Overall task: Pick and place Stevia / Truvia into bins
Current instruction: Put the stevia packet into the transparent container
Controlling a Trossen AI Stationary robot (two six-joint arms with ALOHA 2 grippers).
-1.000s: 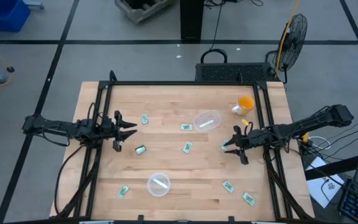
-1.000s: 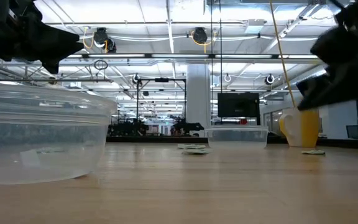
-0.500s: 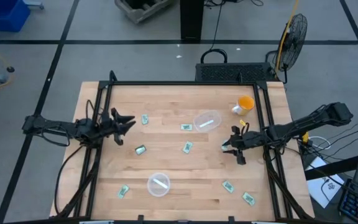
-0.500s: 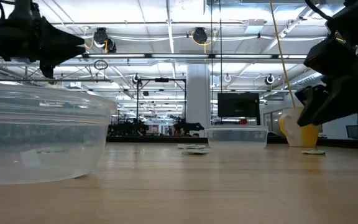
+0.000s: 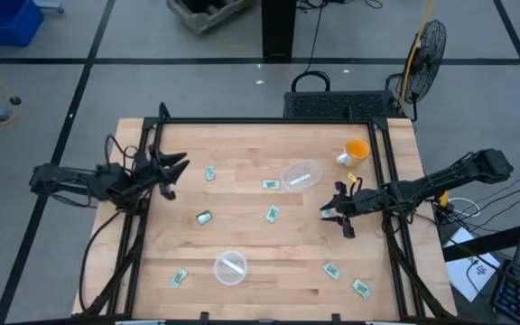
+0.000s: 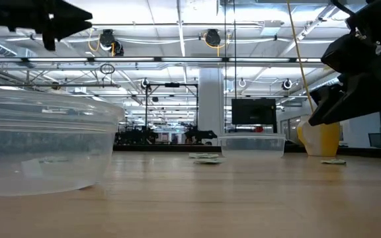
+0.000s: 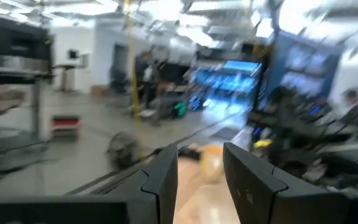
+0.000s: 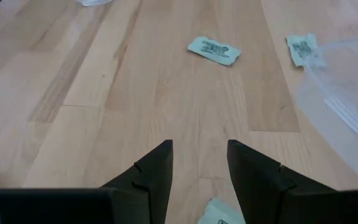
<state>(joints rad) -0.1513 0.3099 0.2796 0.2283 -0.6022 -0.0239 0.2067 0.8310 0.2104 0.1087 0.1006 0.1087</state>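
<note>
Several green-and-white Stevia sachets lie scattered on the wooden table (image 5: pixel 242 144), among them one (image 5: pixel 211 173) near the left, one (image 5: pixel 272 214) mid-table and one (image 5: pixel 331 270) at the front right. One clear bin (image 5: pixel 301 175) stands at the back middle, the other bin (image 5: pixel 230 267) at the front; neither holds a sachet. My left gripper (image 5: pixel 171 167) hangs open and empty, raised above the left edge and pointing out into the room (image 7: pixel 201 168). My right gripper (image 5: pixel 329 213) is open low over the table, with a sachet (image 8: pixel 219 214) just below its fingertips (image 8: pixel 157 165).
An orange cup (image 5: pixel 356 151) stands at the back right, behind the right arm. Black frame rails (image 5: pixel 143 226) run along both table sides. In the low view the front bin (image 6: pixel 45 145) fills the left foreground. A fan (image 5: pixel 427 45) stands beyond the table.
My left gripper has lifted and swung toward the back of the table, away from the sachets. My right gripper has edged a little to the left and stayed open.
</note>
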